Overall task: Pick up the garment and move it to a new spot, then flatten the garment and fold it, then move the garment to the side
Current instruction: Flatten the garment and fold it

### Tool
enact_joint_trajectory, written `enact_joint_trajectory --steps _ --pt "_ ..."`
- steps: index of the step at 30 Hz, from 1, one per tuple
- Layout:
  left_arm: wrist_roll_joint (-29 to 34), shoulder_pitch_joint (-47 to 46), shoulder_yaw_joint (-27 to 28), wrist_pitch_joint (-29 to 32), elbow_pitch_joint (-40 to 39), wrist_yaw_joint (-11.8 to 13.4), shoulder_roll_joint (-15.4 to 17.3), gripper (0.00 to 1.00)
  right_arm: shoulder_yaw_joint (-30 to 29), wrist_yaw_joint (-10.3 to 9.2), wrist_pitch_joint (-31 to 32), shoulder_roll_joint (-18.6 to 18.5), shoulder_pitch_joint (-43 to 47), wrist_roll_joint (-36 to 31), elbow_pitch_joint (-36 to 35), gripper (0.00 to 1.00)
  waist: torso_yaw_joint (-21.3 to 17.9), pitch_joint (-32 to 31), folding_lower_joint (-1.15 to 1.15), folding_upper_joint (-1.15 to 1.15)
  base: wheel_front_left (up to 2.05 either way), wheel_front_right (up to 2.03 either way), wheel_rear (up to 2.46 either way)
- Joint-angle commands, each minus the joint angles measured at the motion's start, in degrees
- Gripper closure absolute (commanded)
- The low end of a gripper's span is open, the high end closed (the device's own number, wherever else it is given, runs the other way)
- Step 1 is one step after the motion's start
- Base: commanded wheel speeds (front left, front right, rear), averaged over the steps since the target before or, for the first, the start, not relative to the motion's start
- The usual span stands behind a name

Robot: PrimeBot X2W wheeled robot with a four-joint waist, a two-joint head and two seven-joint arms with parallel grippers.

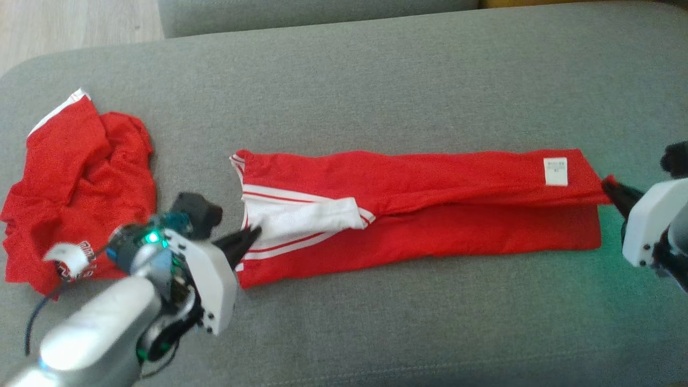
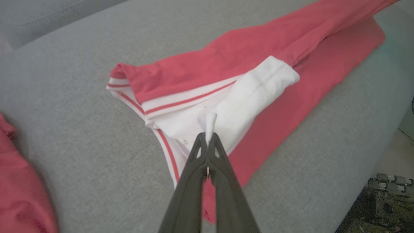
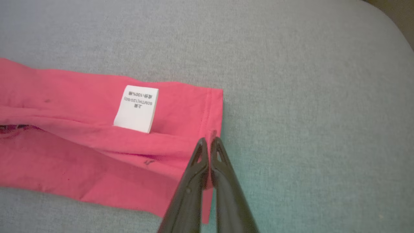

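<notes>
A red garment (image 1: 430, 209) with white striped trim lies stretched in a long narrow band across the grey cushion (image 1: 376, 97). My left gripper (image 1: 252, 236) is shut on the garment's white sleeve fabric (image 2: 207, 123) at its left end; a pinch of white cloth sticks up between the fingertips (image 2: 208, 144). My right gripper (image 1: 610, 185) is shut on the garment's red hem (image 3: 212, 136) at the right end, close to a white care label (image 3: 137, 108). The upper long edge is folded over toward the middle.
A second red garment (image 1: 75, 188) lies crumpled at the cushion's left end, behind my left arm. The sofa back (image 1: 322, 13) runs along the far side and wooden floor (image 1: 70, 27) shows at the top left. Bare grey cushion lies in front of and behind the garment.
</notes>
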Motion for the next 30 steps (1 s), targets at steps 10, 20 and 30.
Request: enact_joint_trajectory --steps 10,20,30 --pt "-0.1 1.5 1.3 -1.2 -1.6 3.0 1.9 0.00 -5.3 0.11 2.3 -2.0 4.5 -1.7 -3.9 0.00 -0.8 -2.1 0.00 0.00 0.00 0.00 0.00" --pt "-3.8 3.4 10.0 -13.1 0.9 9.9 -1.5 0.00 -15.8 0.11 -9.6 6.6 7.4 -7.5 -8.1 0.00 -0.6 -5.0 0.00 0.00 0.00 0.00 0.00" --pt "-2.3 14.4 29.0 -23.5 -1.4 13.8 -12.8 0.00 -23.4 0.11 -20.9 19.0 17.1 -15.9 -15.2 0.00 0.3 -7.0 0.00 0.00 0.00 0.00 0.00"
